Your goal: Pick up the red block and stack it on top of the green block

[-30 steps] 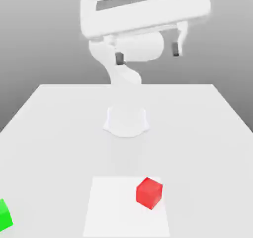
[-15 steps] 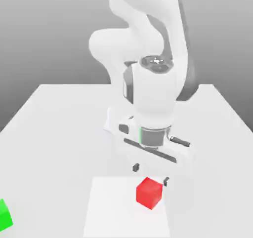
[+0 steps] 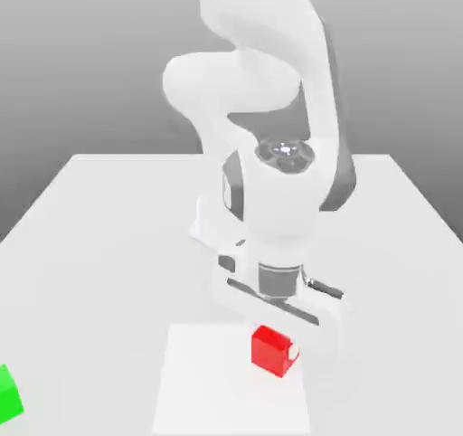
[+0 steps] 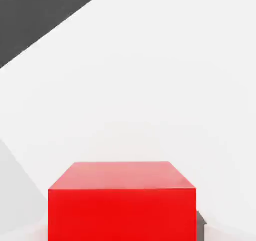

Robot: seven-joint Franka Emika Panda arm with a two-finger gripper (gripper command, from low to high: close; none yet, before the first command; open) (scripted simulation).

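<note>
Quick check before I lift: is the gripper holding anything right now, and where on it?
Yes. The gripper is shut on the red block, fingers on opposite side faces, with the block resting on the table.

Your arm fills the centre of the exterior view, folded over from the upper middle and reaching straight down. The wrist points downward, with the hand's crossbar sitting low, just right of centre. Your tool (image 3: 273, 342) has its fingers closed tight on the red block (image 3: 270, 348).
</note>
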